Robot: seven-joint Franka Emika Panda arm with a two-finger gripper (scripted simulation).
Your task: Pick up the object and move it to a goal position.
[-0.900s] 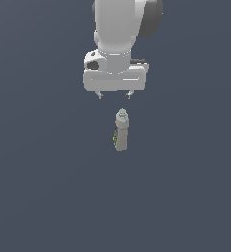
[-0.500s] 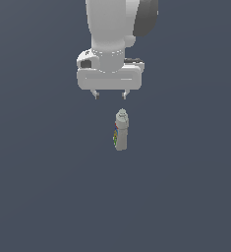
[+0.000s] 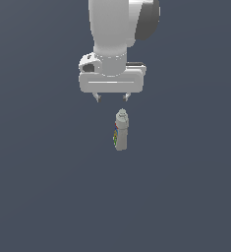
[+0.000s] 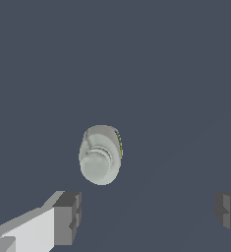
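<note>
**Spread gripper poised above an upright bottle**

Exterior view: the bottle (image 3: 121, 130) stands upright on the dark floor, cap uppermost, its coloured label facing the exterior view's left. The gripper (image 3: 112, 98) hangs just above it, apart from it, centred slightly toward the exterior view's left of the cap.

Wrist view: the bottle (image 4: 101, 154) is seen cap-on from above. The fingers (image 4: 67, 217) are spread wide, released and holding nothing; the bottle lies beyond the gap between them, nearer one finger.

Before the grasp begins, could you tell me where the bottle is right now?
In the exterior view the bottle stands near the picture's centre on the dark floor, just below the open hand, untouched.
</note>
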